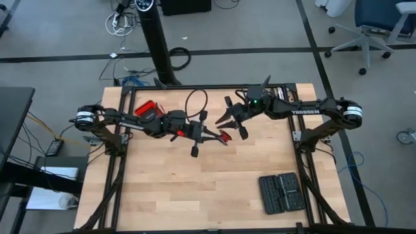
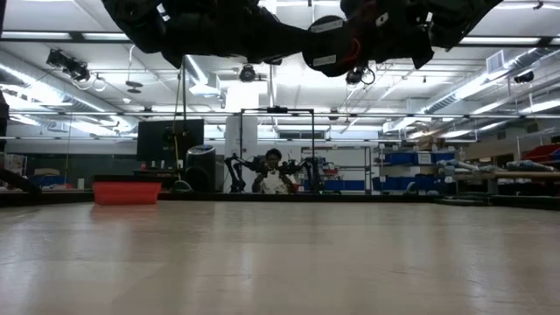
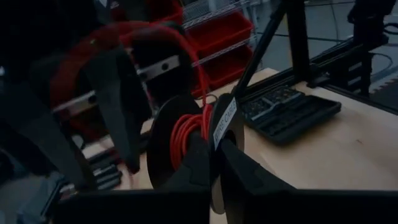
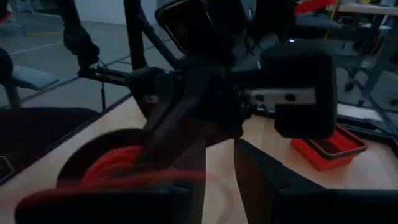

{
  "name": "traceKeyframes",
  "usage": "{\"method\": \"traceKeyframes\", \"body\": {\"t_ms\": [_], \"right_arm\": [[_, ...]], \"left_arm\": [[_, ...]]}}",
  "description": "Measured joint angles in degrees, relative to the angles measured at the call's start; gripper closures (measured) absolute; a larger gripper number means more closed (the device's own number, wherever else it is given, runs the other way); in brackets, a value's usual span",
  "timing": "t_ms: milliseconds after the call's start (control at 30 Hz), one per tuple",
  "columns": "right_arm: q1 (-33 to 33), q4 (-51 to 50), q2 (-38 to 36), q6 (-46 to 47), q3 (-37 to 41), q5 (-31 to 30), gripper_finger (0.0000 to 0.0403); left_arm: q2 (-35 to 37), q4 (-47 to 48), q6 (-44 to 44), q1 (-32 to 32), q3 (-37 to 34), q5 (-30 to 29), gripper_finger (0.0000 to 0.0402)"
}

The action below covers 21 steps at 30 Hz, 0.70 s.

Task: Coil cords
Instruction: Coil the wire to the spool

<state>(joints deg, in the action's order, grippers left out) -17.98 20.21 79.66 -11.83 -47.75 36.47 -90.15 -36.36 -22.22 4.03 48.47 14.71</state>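
The left gripper (image 1: 221, 138) is pinching a spool (image 3: 186, 146) wound with the red wire (image 3: 185, 134), above mid-table. The right gripper (image 1: 231, 120) is hovering beside it, jaws parted, empty (seemingly mid-winding). Next: regrasping the loose wire for another turn.

The thin red cord (image 3: 184, 132) sits wound in tight loops, bunched between two dark round discs, held up above the table's middle (image 1: 225, 136).

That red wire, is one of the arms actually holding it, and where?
Yes. The left gripper is shut on the red wire's spool, pinching its thin edge. The right gripper is open beside it, holding nothing.
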Motion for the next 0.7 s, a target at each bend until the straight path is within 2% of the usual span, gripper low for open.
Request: {"method": "traceKeyframes", "body": {"t_ms": [167, 367, 700], "right_arm": [[-0.02, -2.73, 0.0, 0.61, 0.01, 1.46, 0.0323], [-0.48, -4.55, 0.0, 0.95, 0.07, -2.83, 0.0323], [-0.84, -6.57, -0.37, 2.36, 0.07, -3.15, 0.0326]], "left_arm": [[0.0, -1.81, -2.92, -0.02, 0.0, 0.6, 0.0389], [0.04, -2.91, -2.75, -0.02, 0.0, 2.68, 0.0389], [0.0, 0.09, -0.07, -0.02, 0.04, 2.77, 0.0389]]}}
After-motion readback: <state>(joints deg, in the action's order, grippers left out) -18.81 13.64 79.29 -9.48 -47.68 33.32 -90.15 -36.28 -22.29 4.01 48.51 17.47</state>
